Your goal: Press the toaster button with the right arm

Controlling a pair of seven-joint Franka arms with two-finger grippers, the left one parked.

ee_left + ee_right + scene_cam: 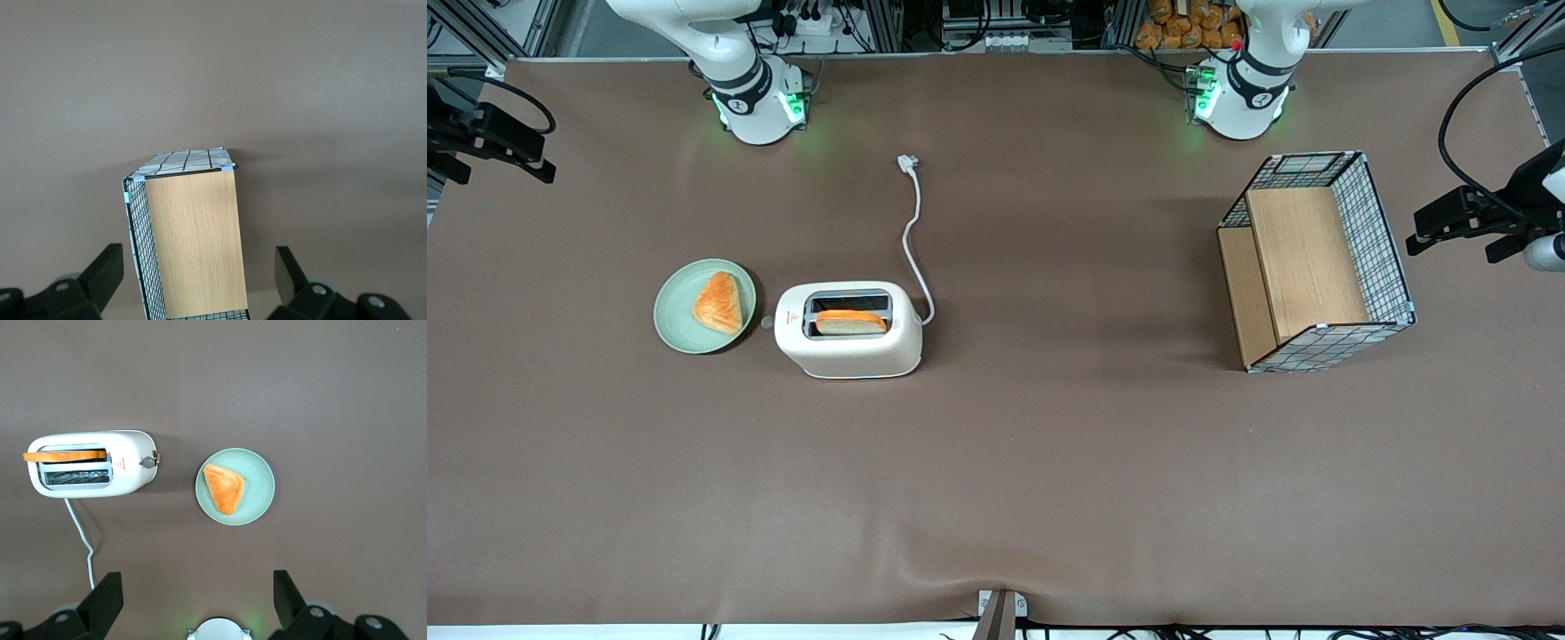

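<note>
The cream-white toaster (pixel 849 348) (pixel 130 479) stands mid-table with a slice of toast (pixel 851 322) (pixel 65 456) in the slot nearer the front camera. Its small grey button (pixel 767 324) (pixel 146 461) sticks out of the narrow end that faces the plate. My right gripper (pixel 198 587) (pixel 534 151) hangs high over the table toward the working arm's end, well apart from the toaster. It is open, with nothing between its fingers.
A green plate (pixel 671 331) (pixel 261 470) with a triangular pastry (pixel 719 302) (pixel 225 488) sits beside the button end. The white cord (pixel 911 240) runs from the toaster to its plug (pixel 908 162). A wire basket with wooden panels (pixel 1316 267) (pixel 193 240) lies toward the parked arm's end.
</note>
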